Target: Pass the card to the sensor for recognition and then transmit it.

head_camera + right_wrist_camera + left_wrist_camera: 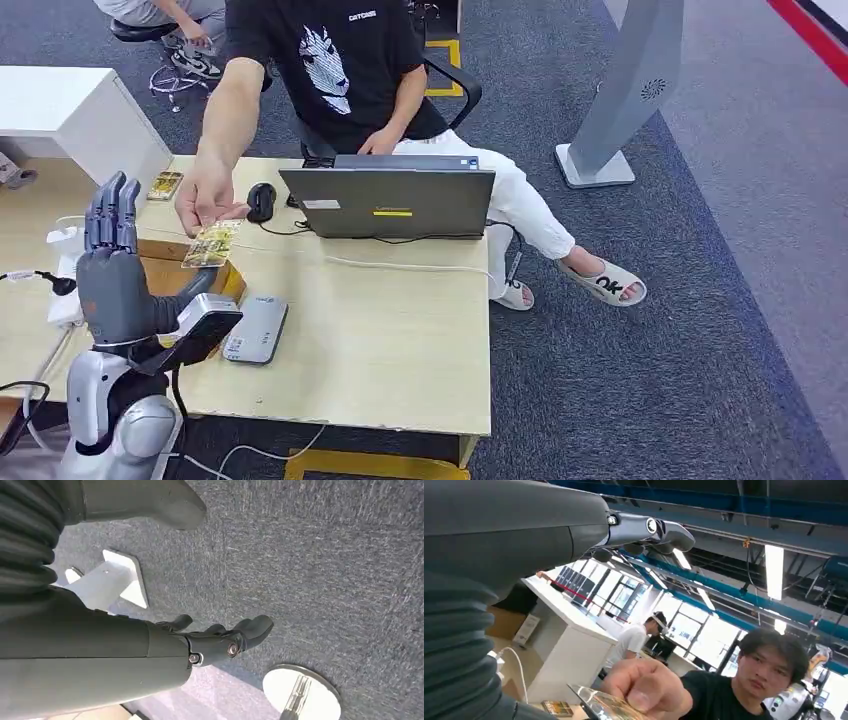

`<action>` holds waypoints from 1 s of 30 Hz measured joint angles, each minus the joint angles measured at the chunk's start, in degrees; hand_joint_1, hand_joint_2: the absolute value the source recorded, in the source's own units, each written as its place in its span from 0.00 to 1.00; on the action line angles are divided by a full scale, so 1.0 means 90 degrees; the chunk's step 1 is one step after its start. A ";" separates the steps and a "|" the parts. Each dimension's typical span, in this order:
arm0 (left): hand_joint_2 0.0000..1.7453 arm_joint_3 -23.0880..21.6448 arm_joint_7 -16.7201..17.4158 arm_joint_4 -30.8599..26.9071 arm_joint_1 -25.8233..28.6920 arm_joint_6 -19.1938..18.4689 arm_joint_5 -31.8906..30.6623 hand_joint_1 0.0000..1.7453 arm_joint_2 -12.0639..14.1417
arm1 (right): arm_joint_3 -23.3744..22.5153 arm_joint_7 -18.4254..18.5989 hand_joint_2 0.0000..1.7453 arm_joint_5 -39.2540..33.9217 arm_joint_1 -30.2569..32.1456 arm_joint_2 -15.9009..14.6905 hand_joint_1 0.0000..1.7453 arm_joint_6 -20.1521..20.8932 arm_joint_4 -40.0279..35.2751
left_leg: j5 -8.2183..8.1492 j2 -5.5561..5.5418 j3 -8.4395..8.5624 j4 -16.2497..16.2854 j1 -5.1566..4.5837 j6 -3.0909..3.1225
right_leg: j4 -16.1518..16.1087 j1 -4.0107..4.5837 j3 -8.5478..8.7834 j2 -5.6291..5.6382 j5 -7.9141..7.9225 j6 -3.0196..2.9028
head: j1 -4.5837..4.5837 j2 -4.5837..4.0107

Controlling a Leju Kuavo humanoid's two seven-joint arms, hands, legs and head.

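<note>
A gold patterned card point(212, 243) is held at its far edge by a person's hand point(205, 203) above the desk's left part; the left wrist view catches the same card point(610, 706) and the person's fingers. My left hand point(112, 262) stands raised just left of the card, fingers straight and apart, holding nothing. The grey flat sensor point(256, 328) lies on the desk in front of the card, to the right of my left forearm. My right hand point(220, 640) hangs over grey carpet, fingers loosely extended and empty.
A laptop point(392, 200) and a mouse point(262, 200) sit at the desk's far side before the seated person point(330, 60). Another card point(165, 185) lies at the far left. A brown box point(190, 270) sits under the held card. Cables trail across the desk point(400, 340).
</note>
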 joint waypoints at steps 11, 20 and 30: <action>1.00 -0.0211 0.0083 0.0148 -0.0021 0.0068 0.0231 1.00 0.0041 | -0.0002 -0.0024 1.00 0.0223 -0.0027 -0.0002 0.00 0.0107 0.0044 | 0.0000 0.0001 -0.0001 0.0000 0.0000 0.0000 | 0.0000 0.0000 0.0000 0.0001 0.0000 0.0000 | 0.0000 0.0000; 1.00 -0.0211 0.0083 0.0197 -0.0011 0.0083 0.0270 1.00 0.0044 | -0.0005 -0.0027 1.00 0.0223 -0.0026 -0.0002 0.00 0.0134 0.0039 | 0.0000 0.0001 -0.0002 0.0000 0.0001 0.0000 | 0.0001 0.0000 0.0000 0.0001 -0.0001 0.0000 | 0.0000 0.0000; 1.00 -0.0211 -0.0063 0.0136 0.0429 0.0000 0.0192 1.00 0.0249 | -0.0005 0.0012 1.00 0.0223 -0.0018 0.0000 0.00 0.0228 0.0005 | -0.0001 0.0009 -0.0002 -0.0001 0.0000 0.0000 | 0.0001 0.0000 -0.0001 0.0010 -0.0001 0.0000 | 0.0000 0.0000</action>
